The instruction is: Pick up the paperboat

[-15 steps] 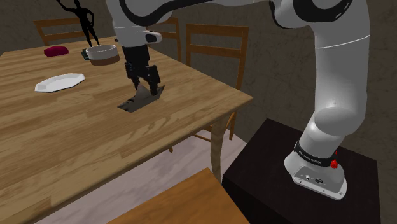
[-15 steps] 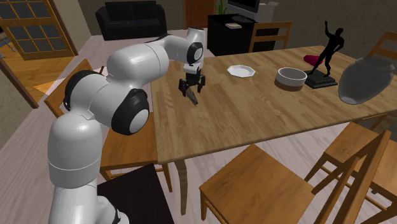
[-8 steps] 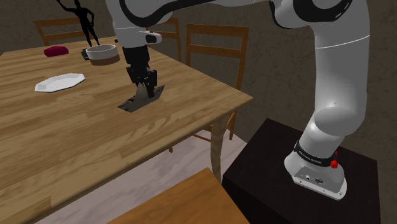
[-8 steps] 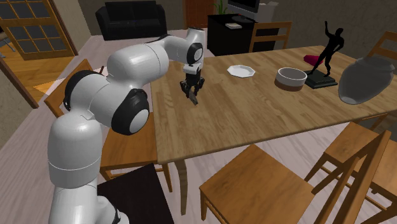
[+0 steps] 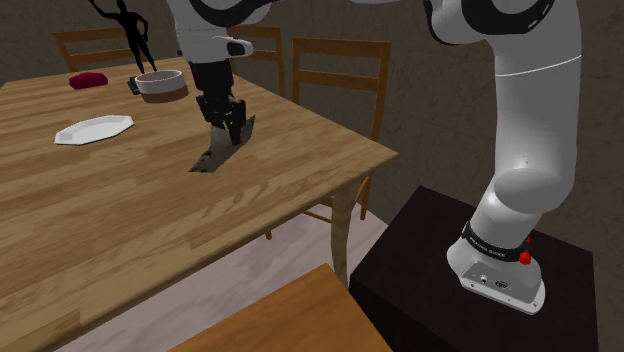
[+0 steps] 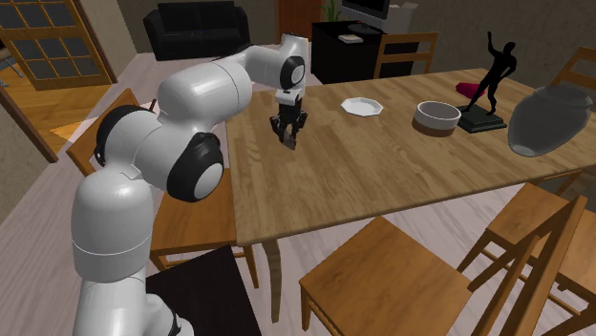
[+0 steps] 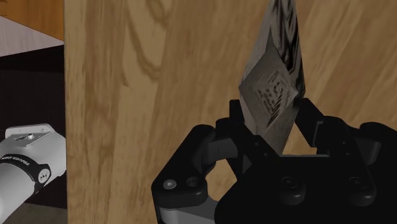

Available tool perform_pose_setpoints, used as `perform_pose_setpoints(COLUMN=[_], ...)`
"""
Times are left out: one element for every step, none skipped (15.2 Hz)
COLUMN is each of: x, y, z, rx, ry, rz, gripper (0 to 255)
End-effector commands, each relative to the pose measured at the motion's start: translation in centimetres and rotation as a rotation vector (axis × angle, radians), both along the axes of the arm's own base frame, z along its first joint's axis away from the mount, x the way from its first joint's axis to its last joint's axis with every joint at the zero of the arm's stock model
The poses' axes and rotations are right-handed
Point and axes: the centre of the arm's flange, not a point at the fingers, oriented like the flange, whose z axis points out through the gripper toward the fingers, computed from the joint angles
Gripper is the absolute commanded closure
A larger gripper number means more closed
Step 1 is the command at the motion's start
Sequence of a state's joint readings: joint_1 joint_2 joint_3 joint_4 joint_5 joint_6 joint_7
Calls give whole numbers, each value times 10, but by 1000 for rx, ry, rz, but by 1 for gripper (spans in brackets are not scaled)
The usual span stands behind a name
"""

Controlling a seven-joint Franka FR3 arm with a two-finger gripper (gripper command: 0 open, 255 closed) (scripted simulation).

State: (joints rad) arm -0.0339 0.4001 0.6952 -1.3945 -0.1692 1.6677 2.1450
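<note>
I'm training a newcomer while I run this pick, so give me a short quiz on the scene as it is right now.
1. True or false: the gripper is shut on the paper boat.
2. What stands right beside the white bowl? A black statue; B grey vase; C white plate.
3. Fill in: the table is made of ____.
Key: 1 true; 2 A; 3 wood.
</note>
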Motion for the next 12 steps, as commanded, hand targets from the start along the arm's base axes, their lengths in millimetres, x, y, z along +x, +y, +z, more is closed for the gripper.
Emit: perform_pose_setpoints(x=[0,0,0,0,0,0,0,0,0,0,0,0], y=[1,1,1,1,1,1,1,1,1,1,1,1], z=[10,16,21,26,31,37,42,47,53,58,59,59], rx=[0,0,0,0,0,0,0,0,0,0,0,0], ry=[0,0,0,0,0,0,0,0,0,0,0,0], rz=[0,0,0,0,0,0,0,0,0,0,0,0], gripper=[255,255,255,255,255,255,255,255,255,255,255,255])
